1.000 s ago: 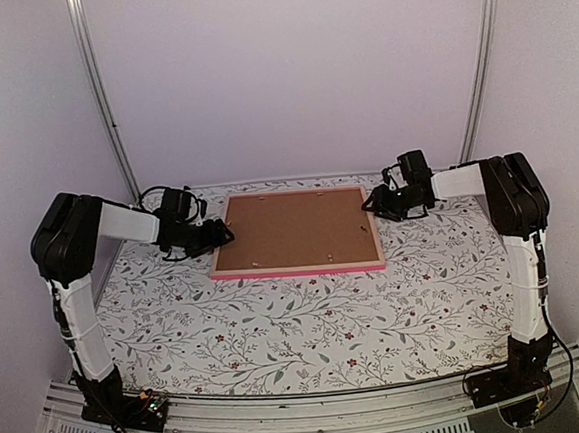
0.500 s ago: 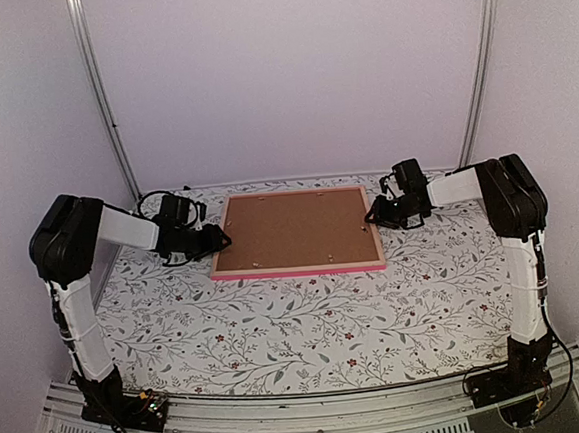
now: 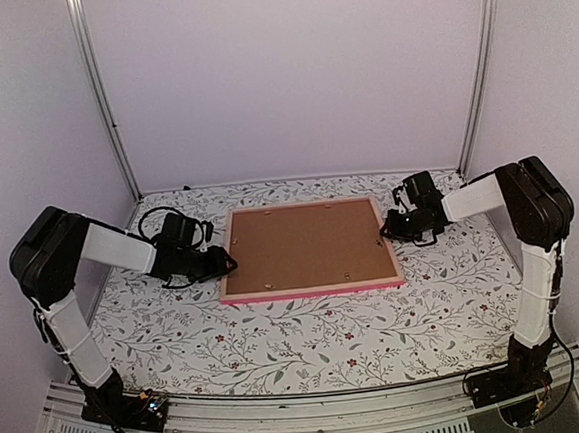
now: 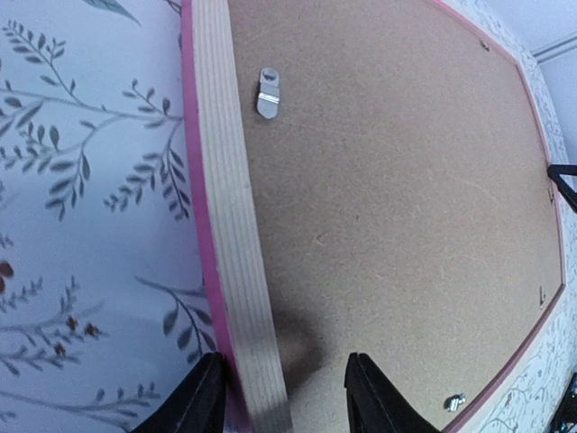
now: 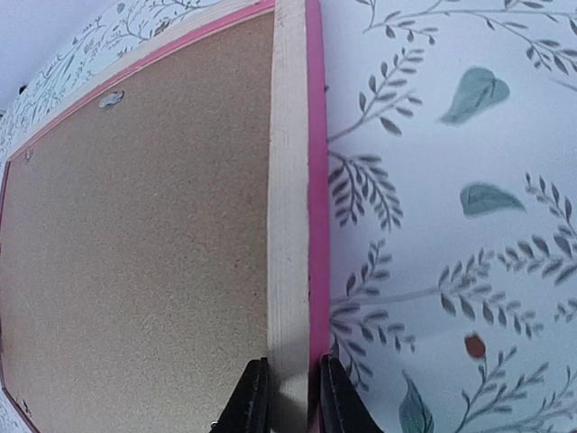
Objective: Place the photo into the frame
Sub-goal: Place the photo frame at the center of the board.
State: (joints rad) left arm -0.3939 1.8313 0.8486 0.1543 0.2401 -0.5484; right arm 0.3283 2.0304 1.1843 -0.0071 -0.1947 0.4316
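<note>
Frame: thin pink frame (image 3: 311, 292) sat back side up over the floral cloth (image 3: 310, 350), long sides running left to right, between the two claws. Could not tell if it rested on the cloth or was just clear of it.
Backing: brown board (image 3: 307, 243) filled the frame's back, inside a pale wood rail. Pink showed only along the frame's outer edge.
Tabs: a small metal tab (image 4: 268, 93) lay on the board just inside the frame's left rail. Another showed in the right wrist view, near the frame's far edge.
Left claw: left claw (image 3: 228, 264) was at the frame's left short side, toward the near corner.
Left claw state: half-wide, straddling the rail. One of its fingers (image 4: 206, 401) was against the pink outer edge and the other stood over the board, with a strip of board showing between it and the rail. Not clamped.
Right claw: right claw (image 3: 389, 231) was at the frame's right short side, about midway along it.
Right claw state: narrow. Its fingers (image 5: 251, 399) were pinched on the rail, one on the board side and one on the pink outer edge, both touching. It was holding the frame.
Arms: both reached in from outside the frame's short sides, and their bases were well apart from the frame.
</note>
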